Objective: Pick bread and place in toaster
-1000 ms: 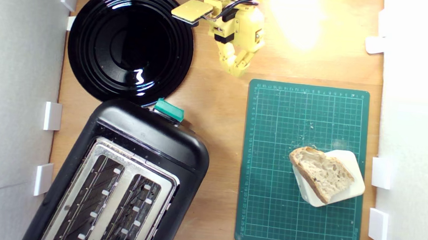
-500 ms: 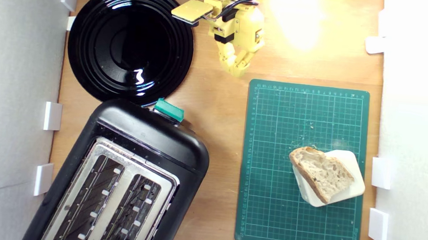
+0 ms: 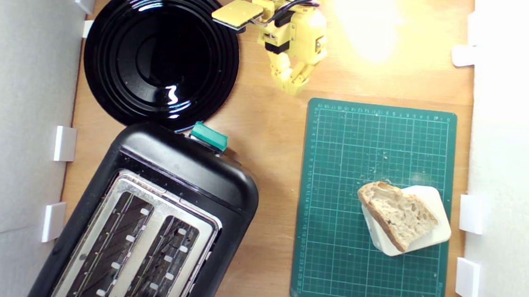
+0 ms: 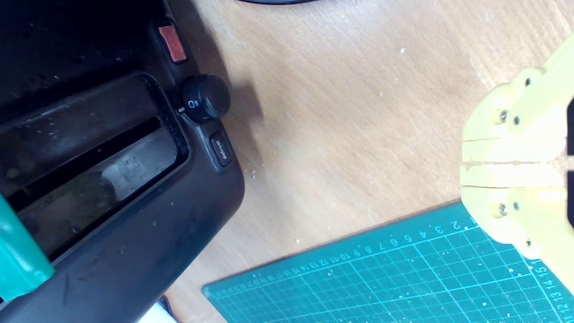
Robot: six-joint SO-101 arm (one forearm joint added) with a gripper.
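Exterior view is showing the bread (image 3: 397, 215) lying flat on a white block (image 3: 430, 237) on the green mat (image 3: 336, 196). It's looking light, crumbly and squashy, so I'm guessing a gentle pinch across the crust edges. The gripper (image 3: 292, 85) is sitting well apart from it by the black plate (image 3: 109, 84), jaws pressed together, holding nothing. The toaster (image 3: 187, 170) is sitting across on that view's left.

A round black plate (image 3: 161, 53) with glossy concentric ridges lies on the wooden table (image 3: 270, 135) toward the exterior view's upper left. A green cutting mat (image 3: 354, 146) (gridded, dusted with pale crumbs) lies flat toward that view's right, with a white rounded-square block (image 3: 433, 228) on its lower right part. Small white brackets (image 3: 64, 143) line the table's two side edges against the pale walls.
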